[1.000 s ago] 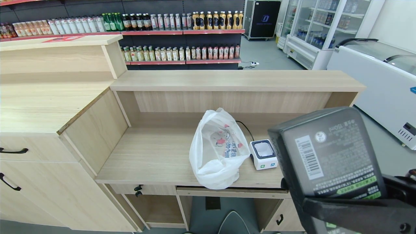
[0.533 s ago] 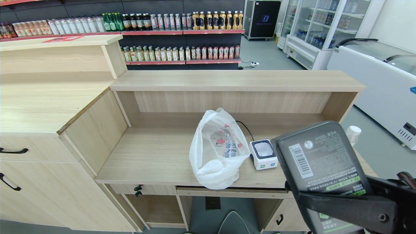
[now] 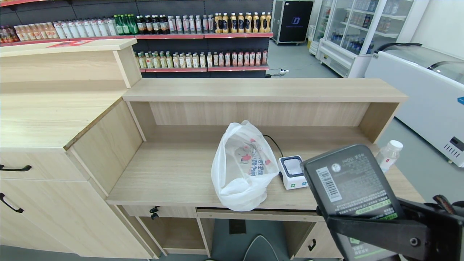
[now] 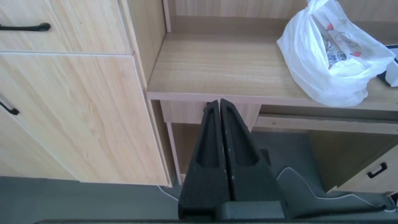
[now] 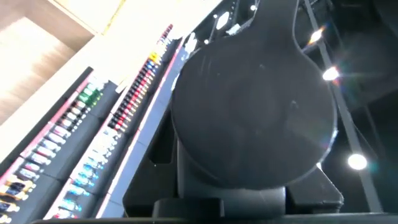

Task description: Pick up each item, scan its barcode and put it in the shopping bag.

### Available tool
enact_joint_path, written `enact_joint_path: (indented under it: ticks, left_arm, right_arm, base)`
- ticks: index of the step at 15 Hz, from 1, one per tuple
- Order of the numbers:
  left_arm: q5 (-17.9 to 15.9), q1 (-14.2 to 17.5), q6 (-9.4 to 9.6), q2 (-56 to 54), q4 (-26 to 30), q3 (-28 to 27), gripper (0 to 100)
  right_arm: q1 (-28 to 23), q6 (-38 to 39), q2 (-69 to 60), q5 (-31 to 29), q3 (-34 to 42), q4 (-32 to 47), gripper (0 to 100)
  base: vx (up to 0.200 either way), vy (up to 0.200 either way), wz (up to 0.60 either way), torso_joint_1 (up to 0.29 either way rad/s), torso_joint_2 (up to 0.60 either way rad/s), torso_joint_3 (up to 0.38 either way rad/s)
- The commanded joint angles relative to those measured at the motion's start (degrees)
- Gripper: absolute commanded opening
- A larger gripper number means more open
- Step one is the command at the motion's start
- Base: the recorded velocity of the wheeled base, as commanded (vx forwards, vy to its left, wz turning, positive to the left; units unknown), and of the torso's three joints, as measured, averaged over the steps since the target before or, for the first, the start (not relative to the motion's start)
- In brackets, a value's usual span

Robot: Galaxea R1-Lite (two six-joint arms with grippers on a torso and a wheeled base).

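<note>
A black bottle with a white barcode label facing up is held over the counter's right end, just right of the scanner. My right gripper is shut on it, one black finger crossing its lower part. The bottle's dark round end looms close in the right wrist view. The white plastic shopping bag stands open at the middle of the counter, left of the scanner. My left gripper is shut and empty, low in front of the counter edge, left of the bag.
A clear bottle with a white cap stands at the counter's right end, behind the held bottle. A raised shelf runs along the back and a taller cabinet stands at left. The scanner's cable runs behind the bag.
My right gripper has lowered the black bottle toward the counter, away from the head camera, uncovering the clear bottle behind it. The left arm has not moved.
</note>
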Motion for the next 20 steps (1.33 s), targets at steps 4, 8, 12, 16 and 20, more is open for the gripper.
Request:
enact_joint_path:
  ticks: [4, 8, 12, 16, 20]
  left_arm:
    - [0.0, 0.0, 0.00, 0.0, 0.0, 0.0, 0]
    - [0.0, 0.0, 0.00, 0.0, 0.0, 0.0, 0]
    - [0.0, 0.0, 0.00, 0.0, 0.0, 0.0, 0]
    - [0.0, 0.0, 0.00, 0.0, 0.0, 0.0, 0]
    - [0.0, 0.0, 0.00, 0.0, 0.0, 0.0, 0]
  right_arm:
    - [0.4, 0.0, 0.3, 0.0, 0.1, 0.9, 0]
    - [3.2, 0.1, -0.6, 0.0, -0.1, 1.0, 0]
    - [4.1, 0.1, -1.0, 0.0, -0.1, 1.0, 0]
    - [3.9, 0.2, -1.3, 0.0, -0.7, 0.3, 0]
    - [-14.2, 35.5, -1.4, -3.0, 0.1, 5.6, 0]
  base:
    - [0.000, 0.000, 0.00, 0.000, 0.00, 0.000]
    - [0.000, 0.000, 0.00, 0.000, 0.00, 0.000]
    - [0.000, 0.000, 0.00, 0.000, 0.00, 0.000]
    - [0.000, 0.000, 0.00, 0.000, 0.00, 0.000]
    - [0.000, 0.000, 0.00, 0.000, 0.00, 0.000]
